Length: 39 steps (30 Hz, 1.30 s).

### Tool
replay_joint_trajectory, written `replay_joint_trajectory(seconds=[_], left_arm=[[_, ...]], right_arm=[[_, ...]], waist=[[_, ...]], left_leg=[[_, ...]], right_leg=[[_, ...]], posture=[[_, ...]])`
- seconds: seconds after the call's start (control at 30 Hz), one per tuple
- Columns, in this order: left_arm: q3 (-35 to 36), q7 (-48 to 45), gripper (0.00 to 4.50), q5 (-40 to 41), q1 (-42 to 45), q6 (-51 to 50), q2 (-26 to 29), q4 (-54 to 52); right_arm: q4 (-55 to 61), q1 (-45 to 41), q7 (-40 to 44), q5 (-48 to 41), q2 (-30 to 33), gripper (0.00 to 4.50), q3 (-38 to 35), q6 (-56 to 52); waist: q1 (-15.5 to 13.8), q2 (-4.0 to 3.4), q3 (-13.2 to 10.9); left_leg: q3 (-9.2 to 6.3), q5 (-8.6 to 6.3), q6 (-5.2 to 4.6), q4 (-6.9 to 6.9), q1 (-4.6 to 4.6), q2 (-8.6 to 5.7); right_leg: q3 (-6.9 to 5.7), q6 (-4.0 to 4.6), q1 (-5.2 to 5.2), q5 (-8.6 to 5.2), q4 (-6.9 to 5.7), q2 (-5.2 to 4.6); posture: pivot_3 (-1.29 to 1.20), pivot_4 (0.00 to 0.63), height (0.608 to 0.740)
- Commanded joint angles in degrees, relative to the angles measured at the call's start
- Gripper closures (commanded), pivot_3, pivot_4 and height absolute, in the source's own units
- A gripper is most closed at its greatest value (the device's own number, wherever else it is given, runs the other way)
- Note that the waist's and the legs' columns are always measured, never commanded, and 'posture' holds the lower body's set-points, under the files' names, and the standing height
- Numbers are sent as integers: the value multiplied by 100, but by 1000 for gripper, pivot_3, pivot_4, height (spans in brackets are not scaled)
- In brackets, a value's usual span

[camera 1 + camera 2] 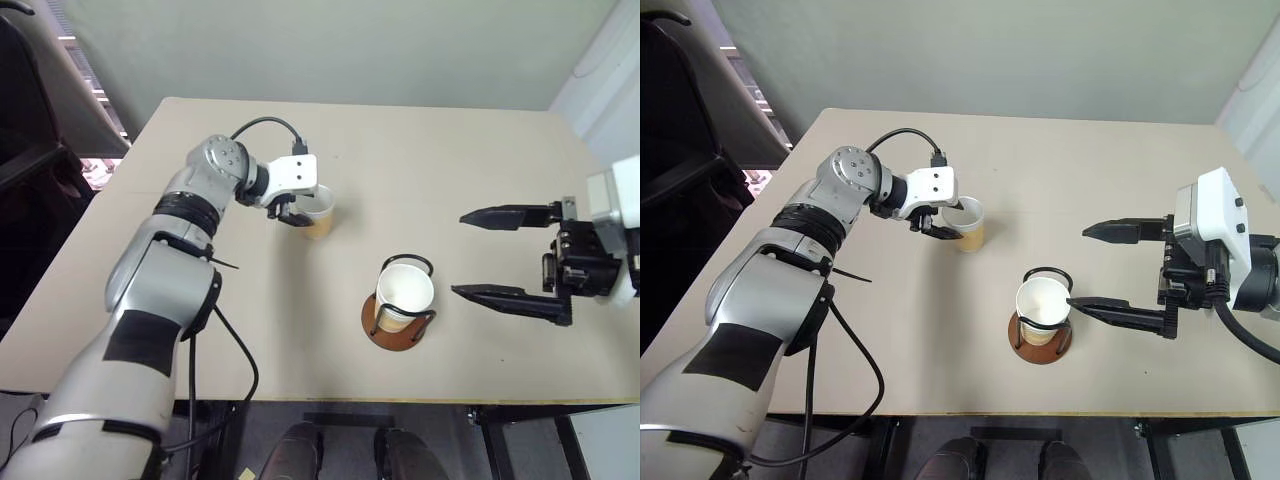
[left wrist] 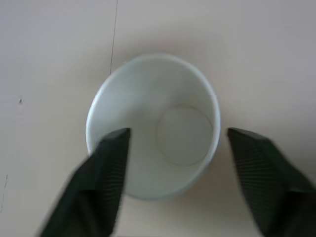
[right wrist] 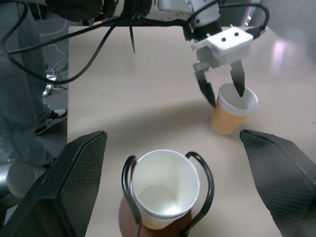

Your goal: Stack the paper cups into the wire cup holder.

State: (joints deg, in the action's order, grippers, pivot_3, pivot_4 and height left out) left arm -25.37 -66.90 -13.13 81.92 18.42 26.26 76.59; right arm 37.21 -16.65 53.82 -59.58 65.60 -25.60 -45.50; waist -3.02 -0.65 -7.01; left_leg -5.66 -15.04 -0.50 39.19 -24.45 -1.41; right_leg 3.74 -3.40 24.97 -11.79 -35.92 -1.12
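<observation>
One cup (image 1: pixel 1043 307) sits in the wire holder (image 1: pixel 1041 343) near the table's (image 1: pixel 940 350) front edge. Left gripper (image 3: pixel 224 89) straddles the rim of a second cup (image 1: pixel 317 212), jaws spread, not pinching. Right gripper (image 1: pixel 480 254) hangs beside the holder, jaws spread wide, empty.

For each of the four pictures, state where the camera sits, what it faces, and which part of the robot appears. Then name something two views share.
Left eye, right eye: head, looking down on the table; both arms.
Left wrist: above the loose paper cup, looking into it; one finger inside its rim, one outside.
Right wrist: well above the table, facing the wire cup holder with a cup inside; open right gripper, and the left gripper.
Shared: both wrist views show the loose cup.
</observation>
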Motion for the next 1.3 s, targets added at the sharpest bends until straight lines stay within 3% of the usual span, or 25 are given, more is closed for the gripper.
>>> replay_joint_trajectory(seconds=[0.03, 0.17, 0.2, 0.37, 0.57, 0.67, 0.8, 0.87, 0.93, 1.03, 1.3], left_arm=[[230, -12, 2768, -93, 55, 32, -46, -27], [312, -502, 4276, -128, 92, 173, 4, -79], [337, -585, 4450, -139, 109, 191, 18, -89], [539, -867, 4450, -87, 262, 278, 79, -149], [1028, -2482, 4450, 958, 857, 400, 113, -658], [244, -2560, 4450, 2589, 868, 45, 335, -1983], [-1264, -2560, 4450, 4880, 576, -534, 1245, -4409], [-2124, -2560, 4450, 5485, 526, -362, 1736, -5190], [-2765, -2560, 4450, 5870, 622, -120, 2057, -5671], [-3354, -2560, 4450, 6065, 919, 250, 2070, -5667], [-4083, -2560, 4450, 6114, 1170, 884, 1776, -5443]], right_arm=[[168, 46, -135, -112, 69, 0, -335, -32], [292, 126, -206, -210, 76, 0, -424, -76], [291, 131, -211, -223, 79, 0, -433, -75], [224, 132, -181, -165, 87, 0, -390, -27], [151, 126, -118, -122, 100, 0, -376, 5], [116, 108, -106, -85, 103, 0, -340, 29], [92, 47, -128, -45, 108, 0, -264, 53], [96, 46, -134, -33, 120, 0, -284, 52], [114, 95, -123, -40, 135, 0, -377, 34], [199, 257, -92, -65, 138, 0, -559, -9], [477, 569, -311, -253, 87, 0, -917, -144]], waist=[[5, 0, 0], [25, 0, 0], [28, 0, 0], [33, 1, 0], [28, 3, 0], [25, 2, 2], [84, -5, 4], [105, -13, 10], [118, -14, 9], [104, -14, 7], [134, -30, 9]], left_leg=[[2, 1, -2, 2, 1, 2], [15, 1, -5, -1, 10, 0], [18, 1, -5, -1, 10, 0], [23, -1, -10, 1, 11, -1], [25, -7, -20, 1, 0, -6], [29, -13, -30, -1, -4, -13], [41, -23, -43, 0, -6, -2], [57, -30, -46, 0, -1, 1], [82, -37, -52, 1, 20, -2], [88, -40, -58, 13, 25, -2], [99, -81, -116, 84, 45, 0]], right_leg=[[3, -1, -1, 1, -2, -3], [7, -2, -4, 1, -4, 3], [7, -2, -3, 1, -5, 4], [14, -6, -3, 0, -3, 5], [15, -10, 4, -1, 2, 8], [20, -17, 5, -5, 5, 3], [42, -26, 9, -8, -3, -6], [56, -28, 9, -8, -5, 4], [80, -44, 4, -18, -2, 6], [84, -47, -1, -18, -14, -4], [86, -62, -53, 0, -5, -13]], posture=[[0, 150, 740], [0, 150, 740], [0, 150, 740], [0, 150, 740], [0, 150, 740], [0, 150, 740], [0, 150, 740], [0, 150, 740], [0, 150, 740], [0, 150, 740], [0, 150, 740]])
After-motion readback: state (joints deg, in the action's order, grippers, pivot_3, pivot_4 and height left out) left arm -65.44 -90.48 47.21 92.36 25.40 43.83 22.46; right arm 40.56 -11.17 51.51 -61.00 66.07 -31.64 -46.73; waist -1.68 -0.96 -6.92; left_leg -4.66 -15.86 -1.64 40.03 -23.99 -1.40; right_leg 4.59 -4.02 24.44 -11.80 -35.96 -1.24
